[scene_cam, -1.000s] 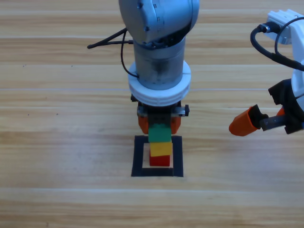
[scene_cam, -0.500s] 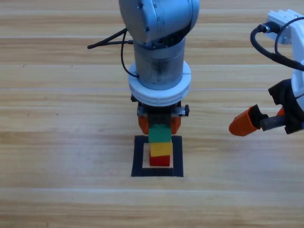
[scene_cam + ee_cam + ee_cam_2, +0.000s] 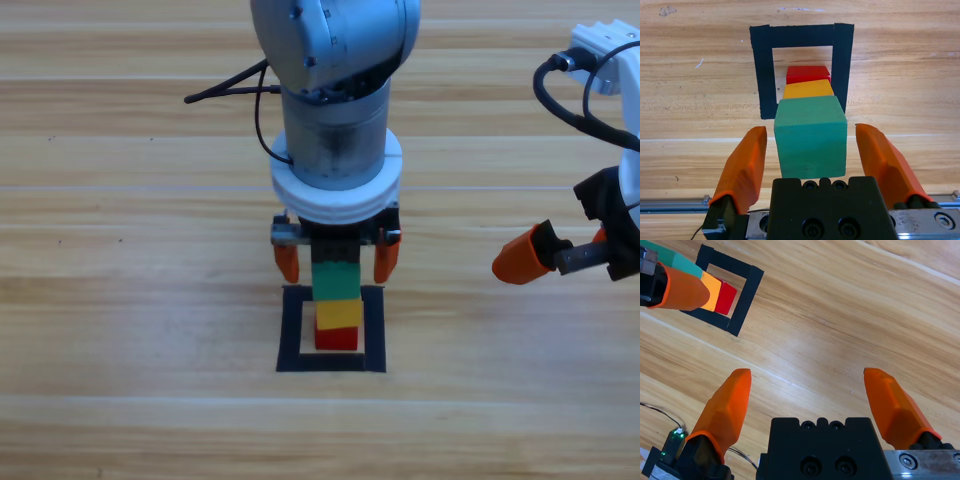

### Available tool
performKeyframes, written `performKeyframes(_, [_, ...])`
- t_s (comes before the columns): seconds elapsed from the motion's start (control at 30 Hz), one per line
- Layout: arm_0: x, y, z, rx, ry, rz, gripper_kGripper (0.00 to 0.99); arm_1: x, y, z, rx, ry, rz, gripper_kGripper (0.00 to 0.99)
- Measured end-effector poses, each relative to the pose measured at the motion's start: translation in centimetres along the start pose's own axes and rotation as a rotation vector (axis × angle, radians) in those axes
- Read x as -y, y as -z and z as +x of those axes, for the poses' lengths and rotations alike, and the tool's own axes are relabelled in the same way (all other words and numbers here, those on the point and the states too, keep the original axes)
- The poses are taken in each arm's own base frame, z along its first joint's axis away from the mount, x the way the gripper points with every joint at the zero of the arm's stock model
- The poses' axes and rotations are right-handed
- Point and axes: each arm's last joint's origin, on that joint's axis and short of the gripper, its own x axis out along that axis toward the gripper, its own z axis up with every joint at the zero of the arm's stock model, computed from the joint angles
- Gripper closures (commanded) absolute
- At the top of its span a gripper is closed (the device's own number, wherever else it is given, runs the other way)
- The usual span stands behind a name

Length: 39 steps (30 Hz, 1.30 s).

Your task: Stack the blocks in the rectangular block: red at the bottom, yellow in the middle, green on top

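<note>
Green (image 3: 810, 137) on yellow (image 3: 808, 89) on red (image 3: 807, 74), inside tape square (image 3: 763, 75), directly ahead of left gripper (image 3: 810, 150). Jaws spread wide, clear of green on both sides, holding nothing. Stack apparently complete; retreat left. Right gripper (image 3: 810, 390) open, empty, well aside. Block contact faces hidden.

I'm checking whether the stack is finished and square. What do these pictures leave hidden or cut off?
- High view: the left arm's wrist hides the far side of the green cube.
- Left wrist view: the green cube hides most of the yellow cube and red cube, so alignment is unclear.
- Right wrist view: the left gripper fingers cover part of the stack.
- High view: the right gripper is cut by the edge.
</note>
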Motion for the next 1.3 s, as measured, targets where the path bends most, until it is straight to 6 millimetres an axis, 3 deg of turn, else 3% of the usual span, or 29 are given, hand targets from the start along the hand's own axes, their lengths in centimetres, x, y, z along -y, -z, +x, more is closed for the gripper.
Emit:
performKeyframes(0.27, [-0.2,0.0,-0.7,0.019,0.006,-0.005,0.179,0.0,0.0,0.0,0.000,0.000,0.000,0.000])
performKeyframes(0.3, [-0.6,0.1,-1.8,0.041,0.018,-0.008,0.105,0.0,0.0,0.0,0.000,0.000,0.000,0.000])
performKeyframes(0.43, [-2.5,0.6,-6.5,0.146,0.069,-0.030,0.034,0.0,0.0,0.0,0.000,0.000,0.000,0.000])
performKeyframes(0.53, [-6.4,2.9,-12.1,0.266,0.110,-0.060,0.025,0.0,0.0,0.0,0.000,0.000,0.000,0.000])
performKeyframes(0.63, [-9.8,5.7,-14.3,0.325,0.141,-0.066,0.019,0.0,0.0,0.0,0.000,0.000,0.000,0.000])
performKeyframes(0.8, [-14.5,9.3,-14.5,0.367,0.184,-0.049,0.011,0.0,0.0,0.0,0.000,0.000,0.000,0.000])
performKeyframes(0.9, [-16.0,10.5,-13.1,0.375,0.191,-0.038,0.011,0.0,0.0,0.0,0.000,0.000,0.000,0.000])
performKeyframes(1.13, [-18.3,12.2,-9.7,0.397,0.172,0.014,0.011,0.0,0.0,0.0,0.000,0.000,0.000,0.000])
performKeyframes(1.3, [-18.9,12.5,-10.0,0.407,0.182,0.013,0.011,0.0,0.0,0.0,0.000,0.000,0.000,0.000])
